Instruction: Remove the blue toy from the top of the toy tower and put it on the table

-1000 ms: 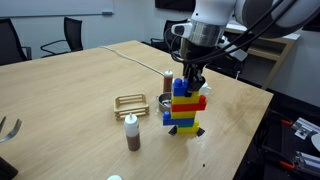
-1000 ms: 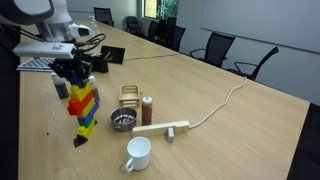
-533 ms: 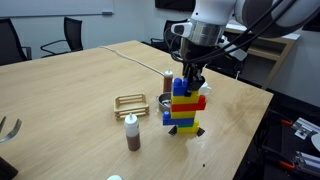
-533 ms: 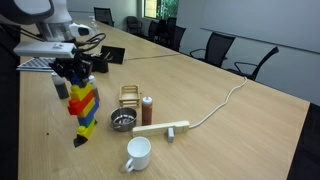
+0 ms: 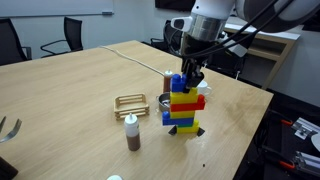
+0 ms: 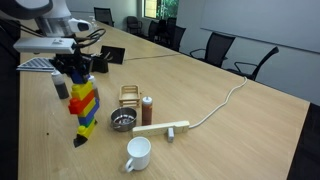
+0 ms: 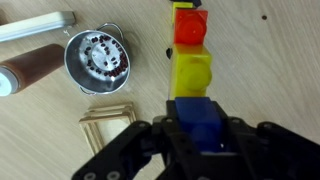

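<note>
Over table (image 5: 80, 80), hand (image 5: 189, 74) seemingly clasps half-hidden blue toy (image 7: 203, 112).

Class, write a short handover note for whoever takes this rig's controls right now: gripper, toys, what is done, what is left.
Gripper: shut on the blue toy, one finger on each side.
Tower: upright on the table, next to the pot.
Blue toy: at the top of the tower, over the yellow block. The views do not show whether it has come free.
Done: grasp.
Left: lift the blue toy clear, set it on bare table, release.
</note>
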